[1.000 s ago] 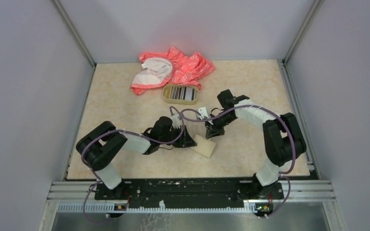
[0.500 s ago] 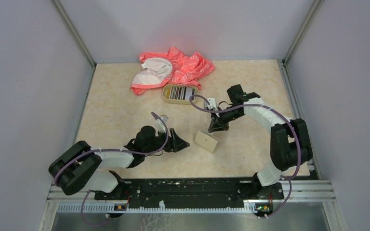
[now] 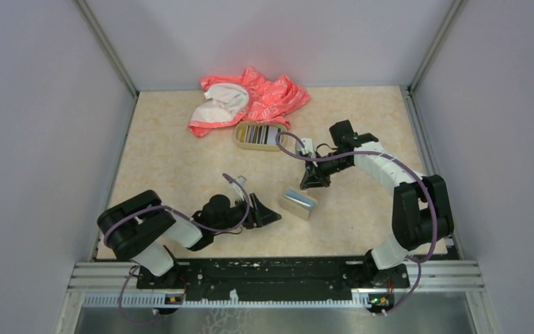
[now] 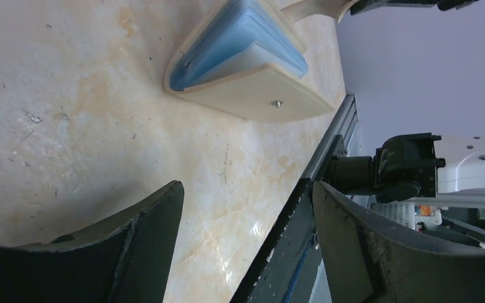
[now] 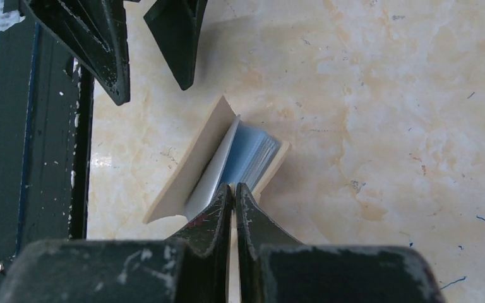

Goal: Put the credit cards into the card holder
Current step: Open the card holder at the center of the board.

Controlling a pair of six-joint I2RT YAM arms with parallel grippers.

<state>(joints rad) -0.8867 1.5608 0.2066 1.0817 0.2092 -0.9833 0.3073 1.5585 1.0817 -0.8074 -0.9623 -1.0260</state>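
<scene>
So the card holder [image 3: 297, 204] sits about mid-counter between the two arms. It's a flat beige thing with rounded corners, propped half open like a wedge. You can see a fan of glossy light-blue sleeves [image 4: 246, 38] inside, and there's a tiny metal stud [image 4: 278, 103] on the outer cover. The counter [image 3: 167, 160] is a cream, marbled-looking surface with a few scuffs and specks. The left pincer [image 3: 268, 214] lies low on its side and points at the holder. It's released, with its two dark, chipped, tapered fingers spread wide and nothing between them, near the holder but not touching it. The right pincer [image 5: 230, 189] is clenched, its blades pressed flat together. The tips come down right at the holder's open edge, and honestly I can't tell if they touch it or have hold of anything. The credit cards [image 3: 261, 133] are well back from all that. They stand edge-on as thin black, white and grey stripes in a tan tray [image 3: 239, 142] with rounded corners and a raised rim. Just behind the tray is a crumpled coral-pink cloth [image 3: 271, 97] with a white lining showing.
</scene>
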